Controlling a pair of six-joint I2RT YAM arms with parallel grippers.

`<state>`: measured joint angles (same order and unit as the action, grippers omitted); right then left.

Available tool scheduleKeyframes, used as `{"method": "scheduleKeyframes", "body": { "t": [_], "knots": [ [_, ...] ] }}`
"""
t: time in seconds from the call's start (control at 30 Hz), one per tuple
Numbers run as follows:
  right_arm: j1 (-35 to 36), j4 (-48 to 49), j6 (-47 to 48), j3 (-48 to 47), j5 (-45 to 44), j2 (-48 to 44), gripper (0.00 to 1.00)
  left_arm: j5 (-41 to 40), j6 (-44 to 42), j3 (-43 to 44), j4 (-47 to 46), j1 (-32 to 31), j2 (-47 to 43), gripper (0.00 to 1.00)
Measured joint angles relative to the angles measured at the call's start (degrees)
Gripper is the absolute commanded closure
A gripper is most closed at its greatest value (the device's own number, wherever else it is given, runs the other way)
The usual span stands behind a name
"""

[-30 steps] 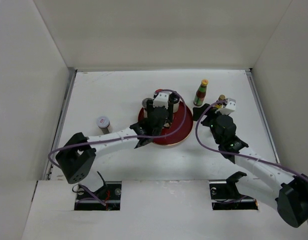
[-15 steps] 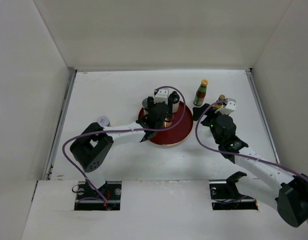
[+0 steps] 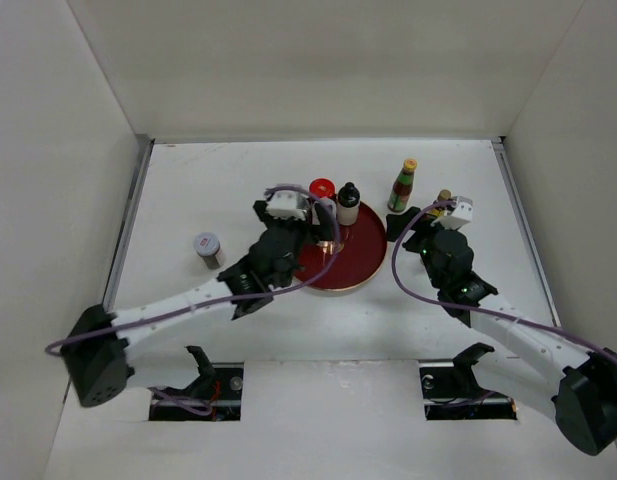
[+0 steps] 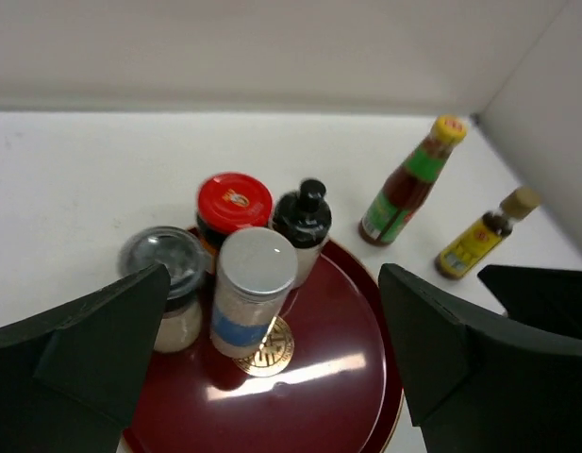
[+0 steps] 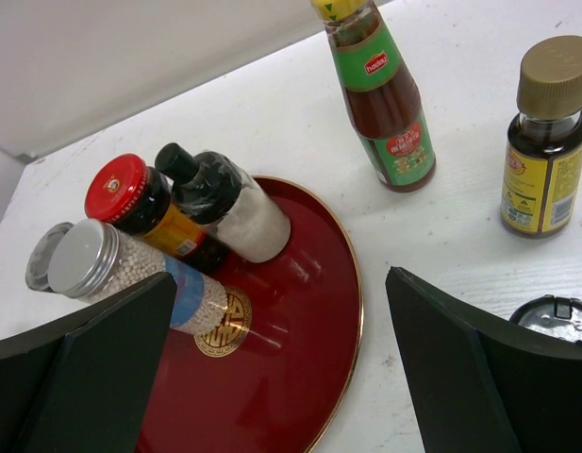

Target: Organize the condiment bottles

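Grey-lidded jar (image 3: 206, 246) stands alone on table, well left of tray. My left gripper (image 4: 272, 302): fingers spread wide, nothing between them, over left part of dark-red tray (image 4: 352, 330). Clustered on tray's far-left part, all upright: clear-lidded jar (image 4: 165, 274), silver-lidded jar (image 4: 253, 288), red-lidded jar (image 4: 233, 203), black-capped bottle (image 4: 303, 222). On table right of tray: orange-capped sauce bottle (image 4: 408, 179), then yellow-labelled bottle (image 4: 479, 236). I read right gripper (image 5: 281, 283) as released, empty, beside tray's right edge, near yellow-labelled bottle.
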<state>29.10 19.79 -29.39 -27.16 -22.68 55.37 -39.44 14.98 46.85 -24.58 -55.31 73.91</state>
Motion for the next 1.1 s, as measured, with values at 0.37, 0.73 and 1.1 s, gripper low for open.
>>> {"method": "scheduleKeyframes", "body": {
  "t": [0.37,0.73,1.1],
  "knots": [
    [0.1,0.0,0.0,0.0,0.0,-0.1,0.00,-9.7,9.2,-16.5,16.2,17.4,-18.8,0.03],
    [0.3,0.0,0.0,0.0,0.1,1.7,0.00,-5.9,17.0,-19.4,20.5,31.6,-13.4,0.06],
    [0.9,0.0,0.0,0.0,0.1,1.6,0.00,-6.2,18.5,-19.4,15.9,33.9,-4.1,0.24]
  ]
}}
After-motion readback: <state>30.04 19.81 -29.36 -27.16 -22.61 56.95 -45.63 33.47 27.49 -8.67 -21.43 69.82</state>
